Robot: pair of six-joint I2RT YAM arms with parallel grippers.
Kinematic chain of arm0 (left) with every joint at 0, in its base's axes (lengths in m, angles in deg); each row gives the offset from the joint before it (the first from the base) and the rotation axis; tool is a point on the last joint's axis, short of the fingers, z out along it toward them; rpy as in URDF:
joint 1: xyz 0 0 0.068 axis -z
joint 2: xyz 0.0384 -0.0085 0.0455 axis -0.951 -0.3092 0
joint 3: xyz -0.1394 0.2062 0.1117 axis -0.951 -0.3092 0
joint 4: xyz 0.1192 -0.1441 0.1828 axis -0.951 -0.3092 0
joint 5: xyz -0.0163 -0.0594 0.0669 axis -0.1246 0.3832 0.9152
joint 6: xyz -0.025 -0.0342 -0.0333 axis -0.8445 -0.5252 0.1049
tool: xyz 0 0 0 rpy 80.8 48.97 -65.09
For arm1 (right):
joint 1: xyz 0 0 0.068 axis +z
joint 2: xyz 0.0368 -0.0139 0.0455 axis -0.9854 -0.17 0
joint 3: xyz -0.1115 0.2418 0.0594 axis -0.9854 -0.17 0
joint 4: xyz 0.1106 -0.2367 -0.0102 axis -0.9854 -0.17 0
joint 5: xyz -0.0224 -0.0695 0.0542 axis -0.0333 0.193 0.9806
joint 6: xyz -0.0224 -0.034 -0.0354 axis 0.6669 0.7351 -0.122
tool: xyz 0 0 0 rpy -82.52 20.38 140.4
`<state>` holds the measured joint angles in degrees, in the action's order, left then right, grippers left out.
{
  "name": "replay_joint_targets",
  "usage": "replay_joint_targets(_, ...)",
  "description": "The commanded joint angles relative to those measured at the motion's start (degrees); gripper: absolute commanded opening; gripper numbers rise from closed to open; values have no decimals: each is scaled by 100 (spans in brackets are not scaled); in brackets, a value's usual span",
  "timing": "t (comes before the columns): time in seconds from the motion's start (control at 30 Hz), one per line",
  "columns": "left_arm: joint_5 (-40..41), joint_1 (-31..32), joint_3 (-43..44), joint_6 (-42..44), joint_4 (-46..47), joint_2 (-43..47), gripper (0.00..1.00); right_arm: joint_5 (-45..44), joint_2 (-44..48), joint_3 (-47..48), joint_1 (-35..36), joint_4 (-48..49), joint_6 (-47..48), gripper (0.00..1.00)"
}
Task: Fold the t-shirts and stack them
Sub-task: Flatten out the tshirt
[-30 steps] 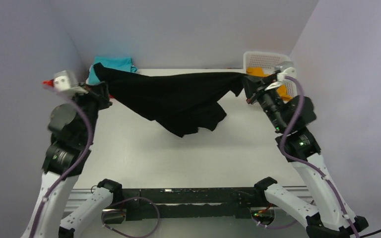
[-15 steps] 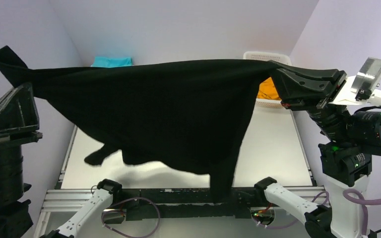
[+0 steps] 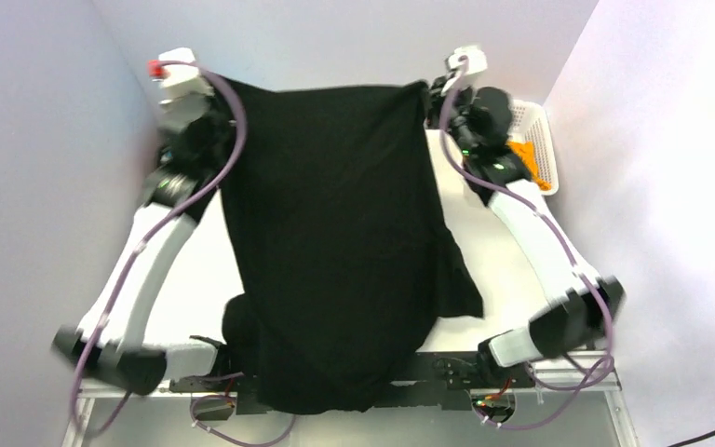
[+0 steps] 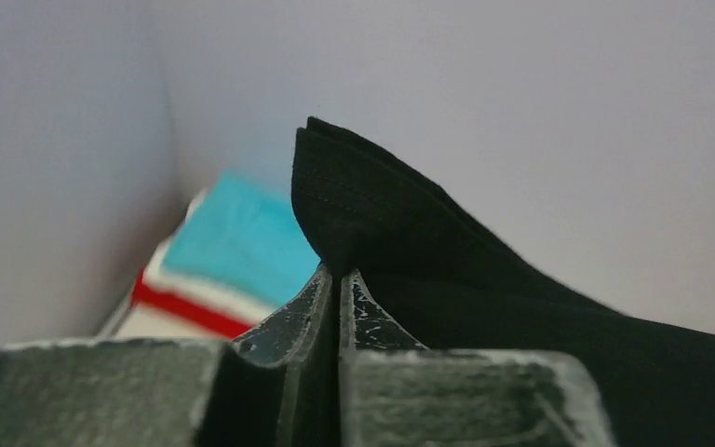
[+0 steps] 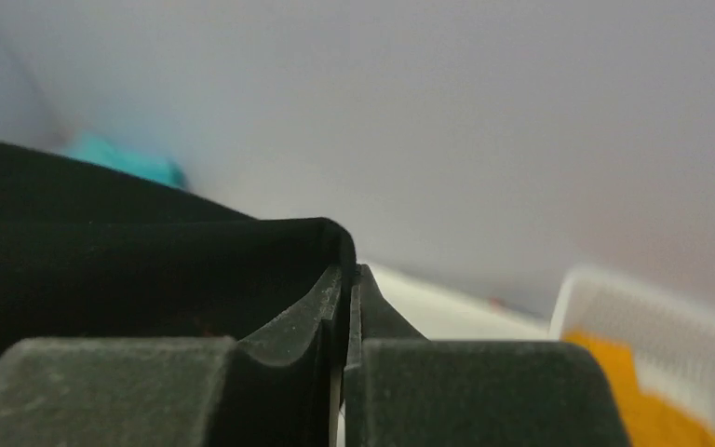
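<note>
The large black t-shirt is stretched out over the table, from the far edge down past the near edge. My left gripper is shut on its far left corner, the jaws pinching the cloth. My right gripper is shut on its far right corner. Both arms reach to the far side of the table. In the left wrist view a stack with a teal t-shirt on top, then white and red layers, lies beyond the fingers. An orange t-shirt lies in the basket.
A white lattice basket stands at the far right of the table, also in the right wrist view. The black shirt's lower end hangs over the arm bases at the near edge. Grey walls close in on the left, back and right.
Both arms have swung from high and near the camera out to the far edge of the table, carrying the black shirt forward so that it now spreads lengthwise over the table.
</note>
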<state>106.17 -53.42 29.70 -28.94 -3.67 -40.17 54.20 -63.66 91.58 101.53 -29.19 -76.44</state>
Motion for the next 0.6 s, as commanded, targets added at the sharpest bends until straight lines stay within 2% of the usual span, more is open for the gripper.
replay_joint_targets(0.0,1165,-307,-309,-590,-618,-1734,24,-370,-1407,-785,-234,703,-311,10)
replay_joint_targets(0.03,1069,-382,-169,-833,-923,-2261,45,-320,-1786,-858,-252,881,-373,20)
replay_joint_targets(0.07,929,-458,92,-1071,-1268,-2801,71,-236,-2241,-828,-264,984,-404,41)
replay_joint_targets(0.1,756,-520,412,-1206,-1590,-3282,93,-131,-2699,-671,-268,939,-419,68)
replay_joint_targets(0.13,625,-562,772,-1357,-1971,-3928,99,-199,-3147,-386,-268,716,-473,83)
replay_joint_targets(0.17,520,-591,1195,-1430,-2352,-4327,99,-350,-3581,18,-269,385,-519,95)
replay_joint_targets(0.2,480,-591,1518,-1481,-2643,-4635,99,-536,-3911,406,-262,-27,-529,99)
replay_joint_targets(0.3,152,-588,1779,-1438,-2725,-4910,100,-879,-4290,903,-246,-582,-552,100)
replay_joint_targets(0.43,-819,-586,836,-1295,-1777,-4303,99,-1085,-3513,224,-221,-470,-826,100)
replay_joint_targets(0.57,-2316,-584,185,-1047,-901,-3740,100,-1279,-2415,-793,-227,-935,-1758,100)
